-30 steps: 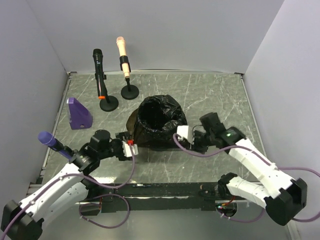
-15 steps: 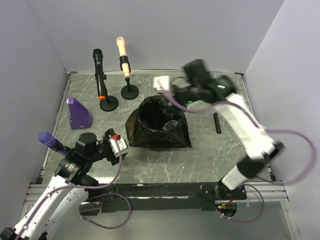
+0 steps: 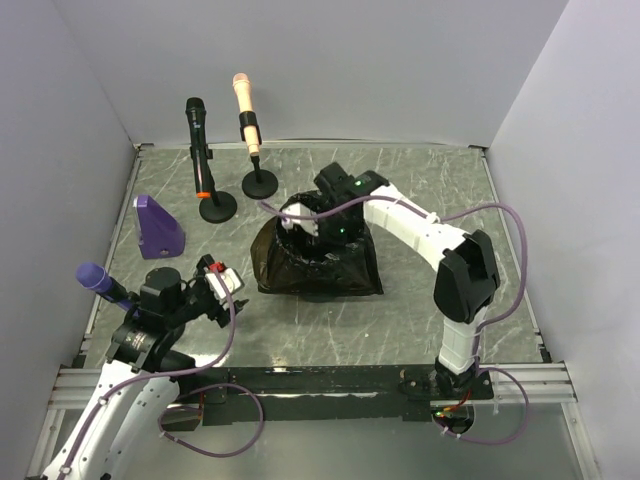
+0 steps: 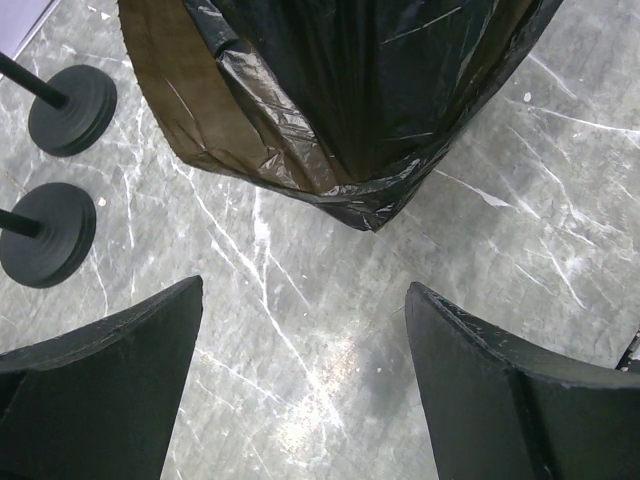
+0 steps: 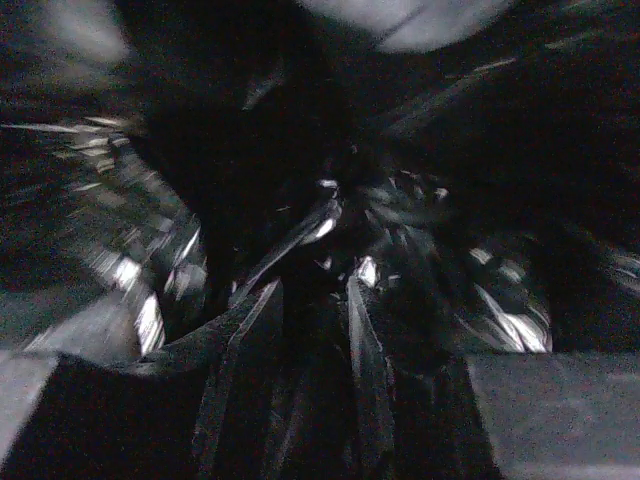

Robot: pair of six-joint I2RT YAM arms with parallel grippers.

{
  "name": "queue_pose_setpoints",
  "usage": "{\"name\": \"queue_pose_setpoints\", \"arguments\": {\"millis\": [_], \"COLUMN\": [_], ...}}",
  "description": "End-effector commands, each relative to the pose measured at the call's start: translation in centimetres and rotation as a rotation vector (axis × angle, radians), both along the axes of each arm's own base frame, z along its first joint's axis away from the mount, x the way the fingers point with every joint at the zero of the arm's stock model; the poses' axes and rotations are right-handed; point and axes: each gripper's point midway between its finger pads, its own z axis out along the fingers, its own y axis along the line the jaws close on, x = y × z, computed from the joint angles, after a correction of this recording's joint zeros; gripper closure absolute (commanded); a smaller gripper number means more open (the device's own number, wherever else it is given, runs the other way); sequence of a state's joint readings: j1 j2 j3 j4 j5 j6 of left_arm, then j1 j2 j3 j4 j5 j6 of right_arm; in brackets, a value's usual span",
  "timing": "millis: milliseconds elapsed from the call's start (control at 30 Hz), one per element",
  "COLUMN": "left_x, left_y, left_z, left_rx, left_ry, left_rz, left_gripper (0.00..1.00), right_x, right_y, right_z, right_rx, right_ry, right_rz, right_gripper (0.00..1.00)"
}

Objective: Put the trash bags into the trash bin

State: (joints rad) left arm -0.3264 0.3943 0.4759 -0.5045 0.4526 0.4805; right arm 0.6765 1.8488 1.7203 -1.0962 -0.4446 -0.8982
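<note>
Task judged near complete: black trash bag (image 3: pixel 345 272) covers the trash bin (image 3: pixel 300 248) at desk (image 3: pixel 420 200) centre; right gripper (image 3: pixel 300 228) inside its mouth from 1 o'clock, jaws apart; left gripper (image 3: pixel 228 283) at 8 o'clock, jaws wide, empty; seating the liner remains.

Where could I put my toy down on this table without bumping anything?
Bare table lies in front of the trash bin, towards the near edge, and in the back right corner. Back left is crowded: two microphone stands and a purple wedge.
</note>
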Motion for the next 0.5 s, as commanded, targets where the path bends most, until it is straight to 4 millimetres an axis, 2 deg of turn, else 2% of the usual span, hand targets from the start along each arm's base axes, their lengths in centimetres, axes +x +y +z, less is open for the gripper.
{"name": "queue_pose_setpoints", "arguments": {"millis": [0, 233, 467], "left_x": [0.0, 0.3, 0.4], "left_y": [-0.4, -0.3, -0.3], "left_z": [0.7, 0.5, 0.5], "left_rx": [-0.039, -0.034, -0.034], "left_ry": [-0.008, 0.003, 0.017], "left_rz": [-0.016, -0.009, -0.009], "left_gripper": [0.14, 0.14, 0.14], "right_x": [0.2, -0.1, -1.9], "right_y": [0.0, -0.1, -1.6], "right_z": [-4.2, -8.2, -12.2], "right_rx": [-0.051, -0.102, -0.18], "right_ry": [-0.025, 0.016, 0.067], "right_rz": [0.062, 0.055, 0.087], "right_gripper": [0.61, 0.64, 0.66]}}
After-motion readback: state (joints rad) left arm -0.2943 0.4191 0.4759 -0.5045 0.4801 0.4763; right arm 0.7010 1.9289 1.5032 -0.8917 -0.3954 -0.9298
